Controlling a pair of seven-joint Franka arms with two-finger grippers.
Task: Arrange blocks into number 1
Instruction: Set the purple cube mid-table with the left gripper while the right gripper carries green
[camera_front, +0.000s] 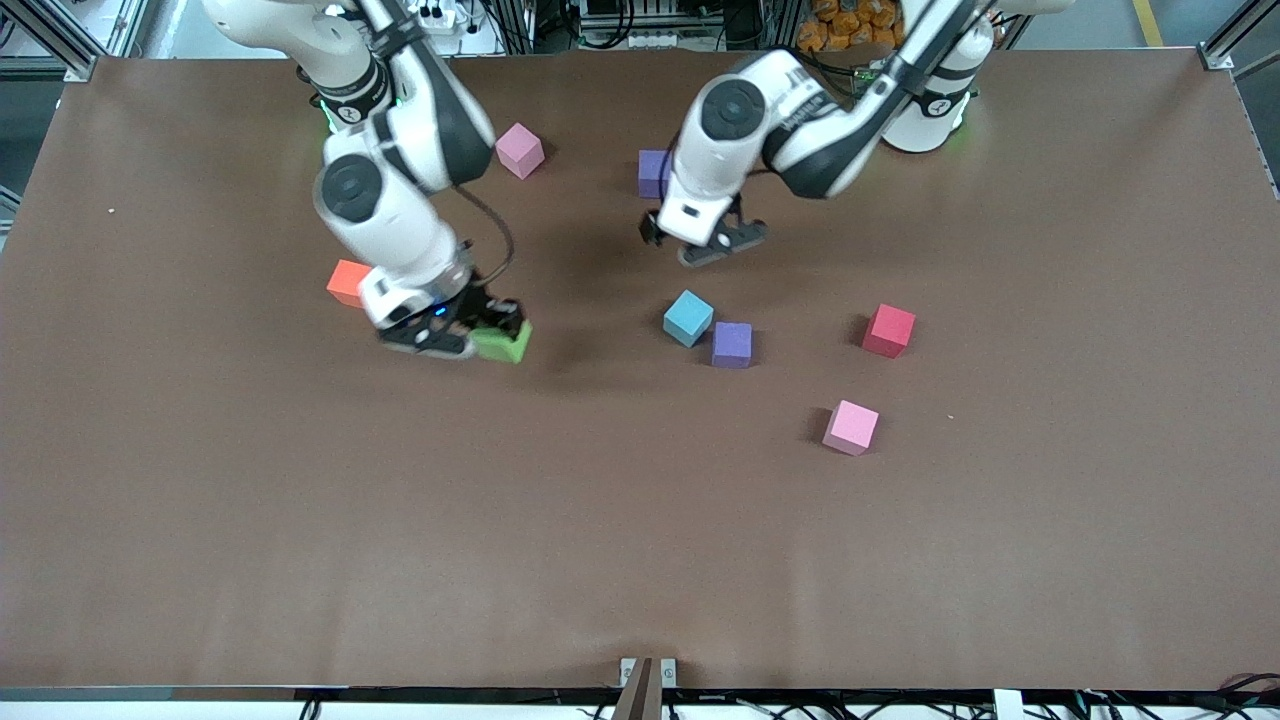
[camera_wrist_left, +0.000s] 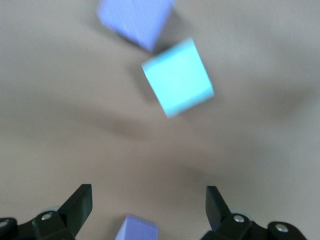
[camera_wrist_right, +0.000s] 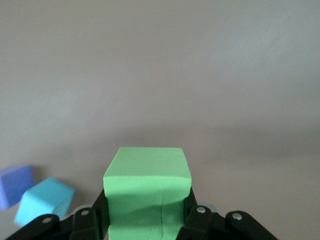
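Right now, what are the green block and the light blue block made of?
The green block, held in the right gripper jaws, looks like soft matte foam: no shine, slightly rounded edges. The light blue block on the table looks like the same dull foam, though painted wood can't be ruled out.

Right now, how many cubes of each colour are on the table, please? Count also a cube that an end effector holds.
Purple: 2, one touching the light blue cube, one partly hidden by the left arm
Pink: 2
Green: 1, in the right end effector
Light blue: 1
Orange: 1
Red: 1
Total: 8
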